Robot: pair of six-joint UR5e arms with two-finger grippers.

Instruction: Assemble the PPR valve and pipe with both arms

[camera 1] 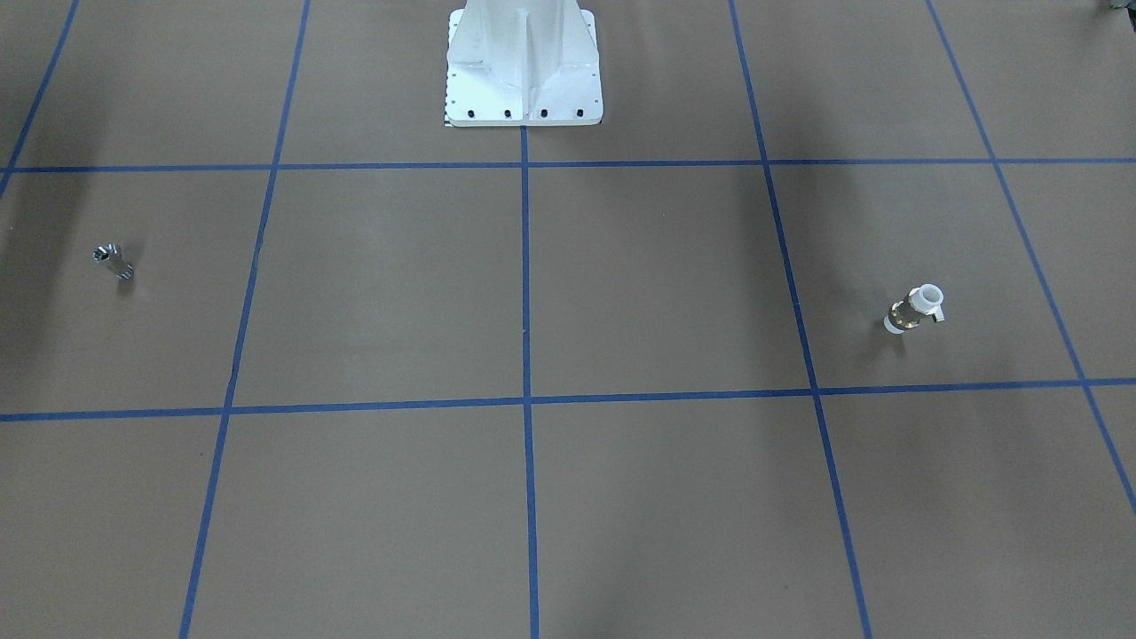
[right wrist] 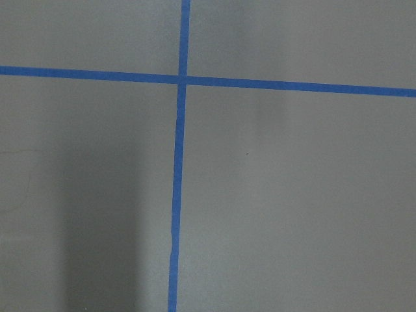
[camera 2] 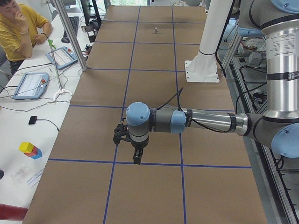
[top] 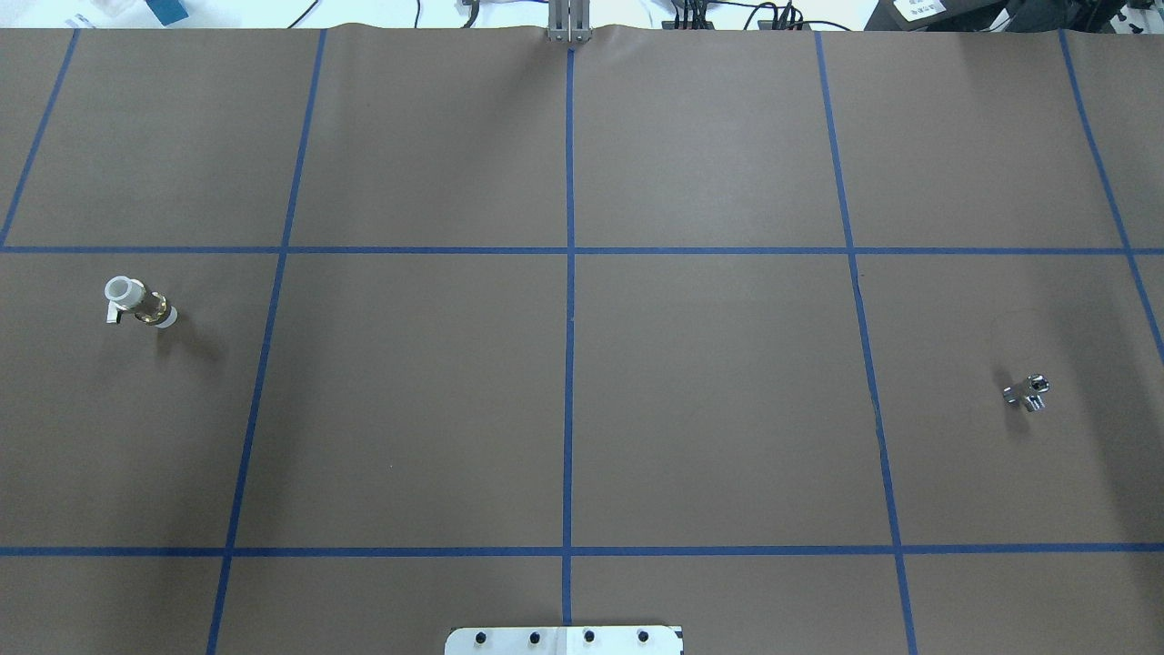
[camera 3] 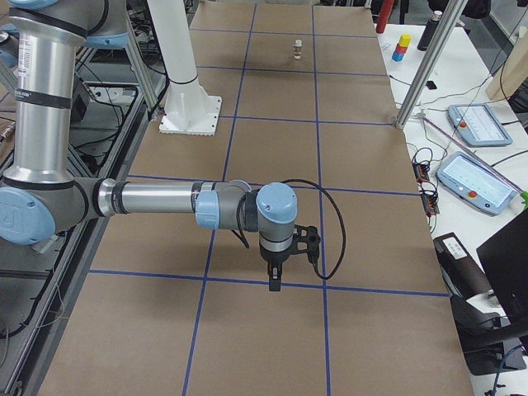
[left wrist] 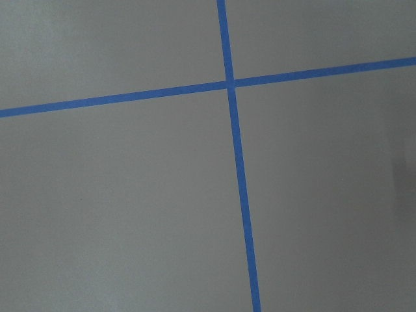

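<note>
The PPR valve (top: 141,305), white ends with a brass middle and a small lever, stands on the brown table at my left; it also shows in the front-facing view (camera 1: 914,309) and far off in the exterior right view (camera 3: 298,48). The pipe (top: 1028,393), a small chrome piece, sits at my right, and shows in the front-facing view (camera 1: 114,262) and the exterior left view (camera 2: 155,30). My left gripper (camera 2: 137,157) and right gripper (camera 3: 274,280) hang fingers-down above the table, seen only in the side views. I cannot tell if they are open or shut. Both wrist views show only bare paper and tape.
The white pedestal base (camera 1: 524,80) stands at the table's robot side. Blue tape lines (top: 569,364) divide the brown paper. An operator (camera 2: 18,28) sits beside the table with tablets (camera 2: 30,84). Metal posts (camera 2: 70,37) (camera 3: 429,66) stand at the table edge.
</note>
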